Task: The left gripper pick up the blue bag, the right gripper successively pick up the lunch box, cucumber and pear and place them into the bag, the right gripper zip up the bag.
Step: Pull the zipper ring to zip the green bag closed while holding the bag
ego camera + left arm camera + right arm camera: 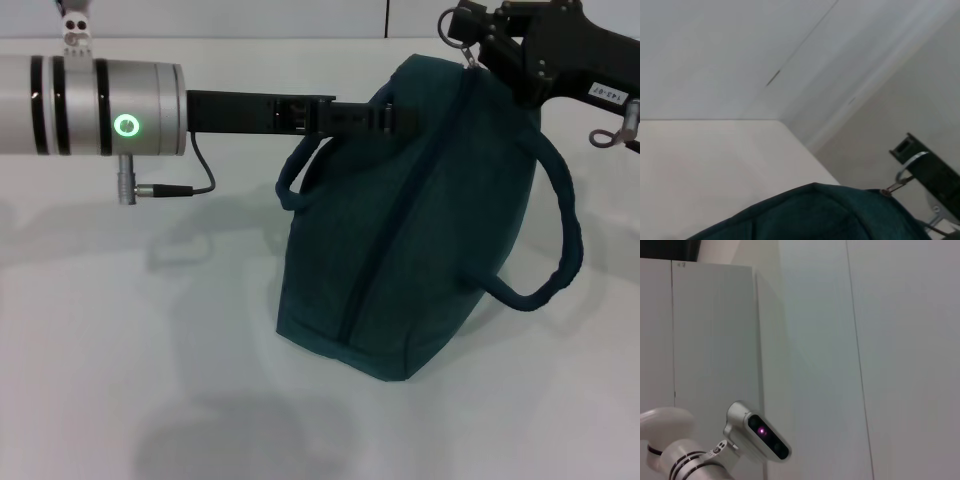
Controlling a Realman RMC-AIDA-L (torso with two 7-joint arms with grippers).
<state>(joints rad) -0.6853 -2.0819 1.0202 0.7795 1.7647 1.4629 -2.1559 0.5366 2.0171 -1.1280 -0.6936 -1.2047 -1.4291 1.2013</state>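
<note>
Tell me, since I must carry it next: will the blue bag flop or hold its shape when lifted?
Probably a bit of both. The blue bag is soft fabric with drooping loop handles, so it likely sags where gripped. Yet it stays bulged while held up at a tilt by its zipper pull, which suggests some body. The left gripper reaches its top edge; the right gripper is at the zipper end.

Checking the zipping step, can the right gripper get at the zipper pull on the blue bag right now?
Probably yes: the right gripper is already at the zipper pull on top of the blue bag, with nothing between them.

Bright even light, soft shadows under the blue bag (400,250) on the white table (150,330); wrist views a bit soft.
</note>
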